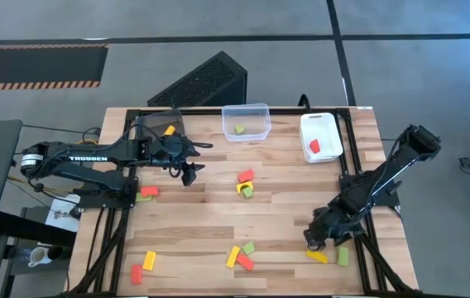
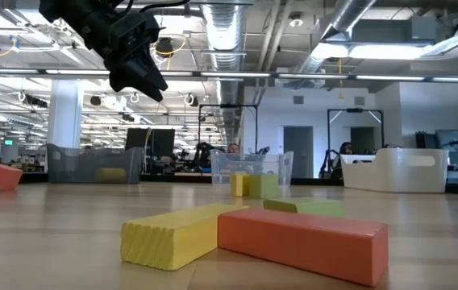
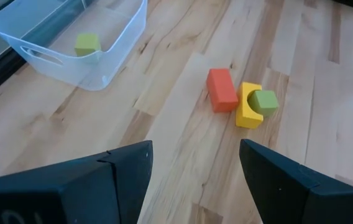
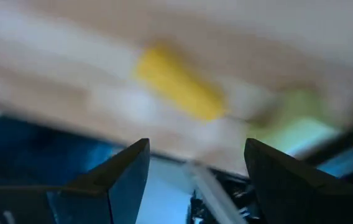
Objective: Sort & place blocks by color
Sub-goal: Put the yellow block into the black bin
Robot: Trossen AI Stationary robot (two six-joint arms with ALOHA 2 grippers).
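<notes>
While the blocks are lying spread over the table (image 1: 210, 236), three of them are sitting together near its middle: a red block (image 1: 246, 175) (image 3: 221, 89), a yellow block (image 1: 241, 188) (image 3: 247, 107) and a green block (image 1: 248, 193) (image 3: 264, 101). In the left wrist view the green one is resting against the yellow one, and the red one is lying just beside them. A red piece (image 1: 148, 191) and a green piece are lying together near the left edge. Along the near edge a red, a yellow, then a yellow, a red and a green block are lying in two small groups. Near the right corner a yellow block (image 1: 317, 257) (image 4: 178, 83) and a green block (image 1: 342, 257) are lying side by side.

One green block (image 1: 239, 129) (image 3: 87, 44) is sitting inside the clear bin (image 1: 246, 122) (image 3: 111, 46), one red block (image 1: 314, 146) inside the white bin (image 1: 320, 136), and one yellow block (image 1: 169, 130) inside the dark bin (image 1: 154, 126).

The left gripper (image 1: 189, 175) (image 2: 146, 82) (image 3: 195, 168) is hanging above the table, between the dark bin and the middle group, with its fingers apart and nothing between them. The right gripper (image 1: 314, 242) (image 4: 196, 165) is hovering low, just beside the yellow block at the right corner, its fingers are wide apart and holding nothing.
</notes>
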